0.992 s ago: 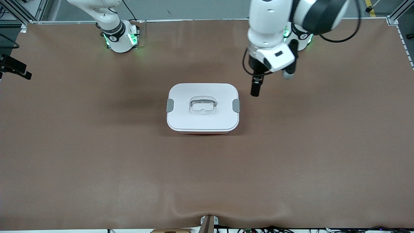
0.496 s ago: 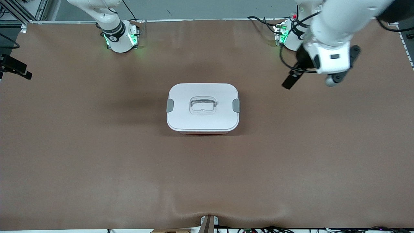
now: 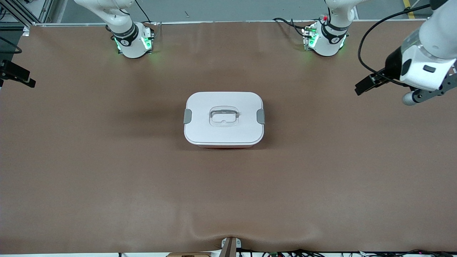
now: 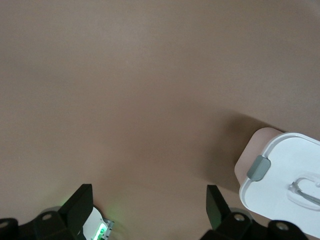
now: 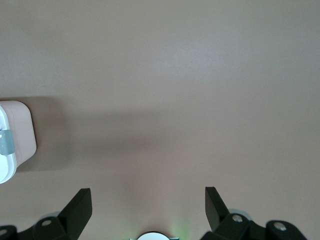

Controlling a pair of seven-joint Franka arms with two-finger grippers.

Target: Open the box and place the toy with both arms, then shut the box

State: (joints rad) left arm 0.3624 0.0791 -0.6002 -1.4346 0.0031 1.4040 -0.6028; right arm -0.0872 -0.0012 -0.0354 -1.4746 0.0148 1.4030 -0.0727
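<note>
The box (image 3: 224,119) stands in the middle of the table, its white lid on and a grey clip (image 3: 187,116) at each end; a corner of it shows in the left wrist view (image 4: 285,185) and in the right wrist view (image 5: 15,140). The toy is out of view. My left gripper (image 3: 364,85) hangs over bare table toward the left arm's end, well apart from the box, open (image 4: 148,200) with nothing between its fingers. My right gripper (image 5: 148,200) is open and empty over bare table near its own base; the front view shows only part of it.
The brown table cover (image 3: 107,178) spreads all round the box. The right arm's base (image 3: 134,41) and the left arm's base (image 3: 326,37) stand along the table's edge farthest from the front camera. My right gripper (image 3: 16,75) juts in at the right arm's end.
The left arm has swung away from beside the box toward its own end of the table, gripper still open. The box and the right arm have not moved.
</note>
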